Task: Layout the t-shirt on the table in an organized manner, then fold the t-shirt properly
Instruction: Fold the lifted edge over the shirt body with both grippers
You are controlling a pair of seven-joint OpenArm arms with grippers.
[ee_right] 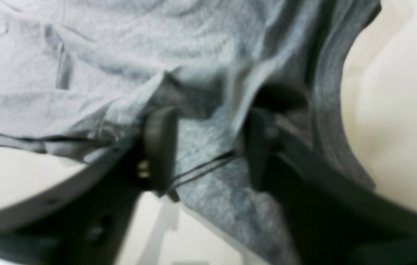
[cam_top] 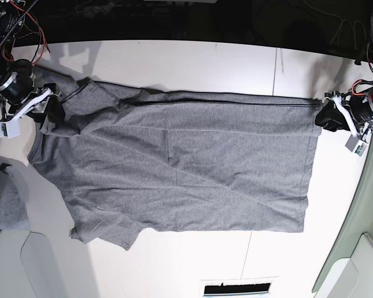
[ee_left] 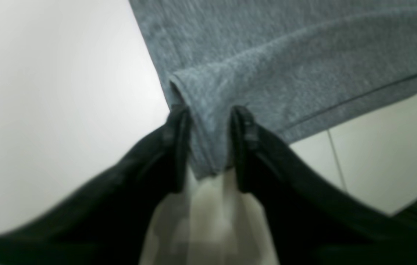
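Two tools are at work here, one at each end of the t-shirt (cam_top: 180, 164), and both of mine stand with jaws apart around cloth instead of pinching it. My left tool (ee_left: 208, 147) straddles the hem corner: the wrist view shows the fabric passing loose between the two fingers with a gap either side. My right tool (ee_right: 208, 147) sits at the shoulder end, jaws spread wide, a bunched fold of shirt and a dark seam lying between them; the picture is blurred, but I see no clamp on the cloth.

I judge the two are placed at opposite ends of one edge because that is how a shirt is drawn taut and set down flat, and parted jaws fit letting it go once it lies.

The shirt lies spread on the white bench (cam_top: 174, 56), mostly flat, with a few shallow creases across the body. Its long axis runs side to side in the base view: collar and sleeves toward that view's left, straight hem toward its right. One sleeve reaches toward the near edge at lower left. A smaller grey cloth bundle (cam_top: 3, 202) sits apart by the left edge.

Layout looks nearly finished; folding not yet begun.
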